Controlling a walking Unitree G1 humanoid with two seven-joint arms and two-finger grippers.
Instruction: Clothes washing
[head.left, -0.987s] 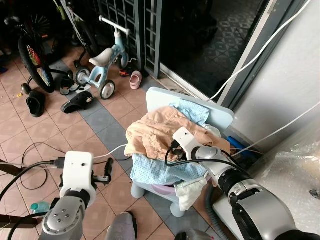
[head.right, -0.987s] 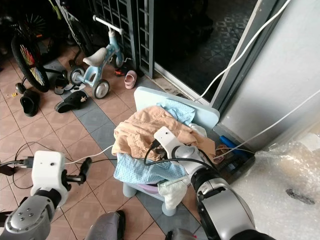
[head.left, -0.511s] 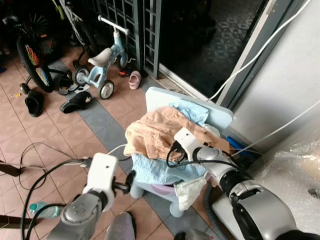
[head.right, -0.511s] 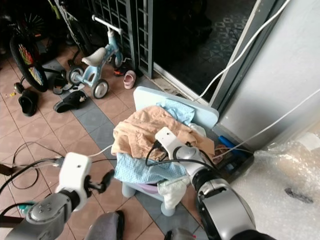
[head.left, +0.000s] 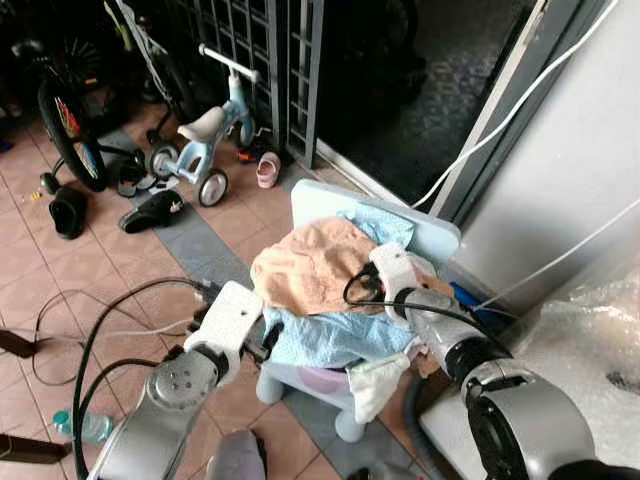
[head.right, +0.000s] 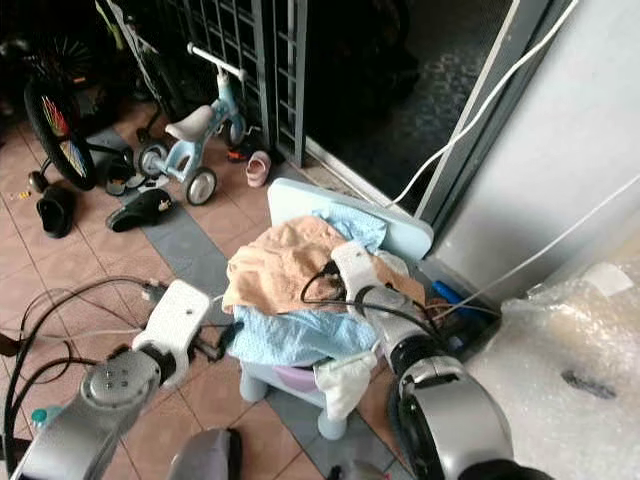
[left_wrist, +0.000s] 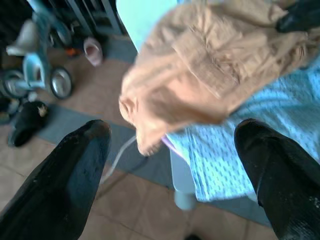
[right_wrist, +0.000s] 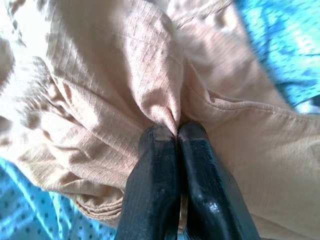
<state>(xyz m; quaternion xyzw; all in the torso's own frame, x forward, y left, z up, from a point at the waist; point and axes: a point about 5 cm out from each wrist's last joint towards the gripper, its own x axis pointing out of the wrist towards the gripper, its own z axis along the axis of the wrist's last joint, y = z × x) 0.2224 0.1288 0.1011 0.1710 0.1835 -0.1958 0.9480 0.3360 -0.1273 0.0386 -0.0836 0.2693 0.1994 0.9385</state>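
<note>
A tan garment (head.left: 305, 265) lies on top of a pile of clothes on a small light-blue chair (head.left: 322, 197). Under it hangs a light-blue dotted cloth (head.left: 330, 335). My right gripper (right_wrist: 177, 132) is shut on a fold of the tan garment, near the pile's middle (head.left: 362, 288). My left gripper (head.left: 268, 342) is open and sits low at the pile's left edge, beside the hanging blue cloth. In the left wrist view its two black fingers (left_wrist: 75, 175) stand wide apart, with the tan garment (left_wrist: 210, 70) ahead of them and nothing between them.
A child's tricycle (head.left: 205, 135), a bicycle wheel (head.left: 65, 130), sandals (head.left: 150, 210) and a pink shoe (head.left: 265, 170) lie on the tiled floor to the left. Cables (head.left: 100, 310) trail across the tiles. A bubble-wrapped appliance (head.left: 590, 350) stands at the right, with a metal gate (head.left: 270, 50) behind.
My left arm has swung right, from over the floor to the chair's left side. My right gripper has drawn the tan garment back, bunching it.
</note>
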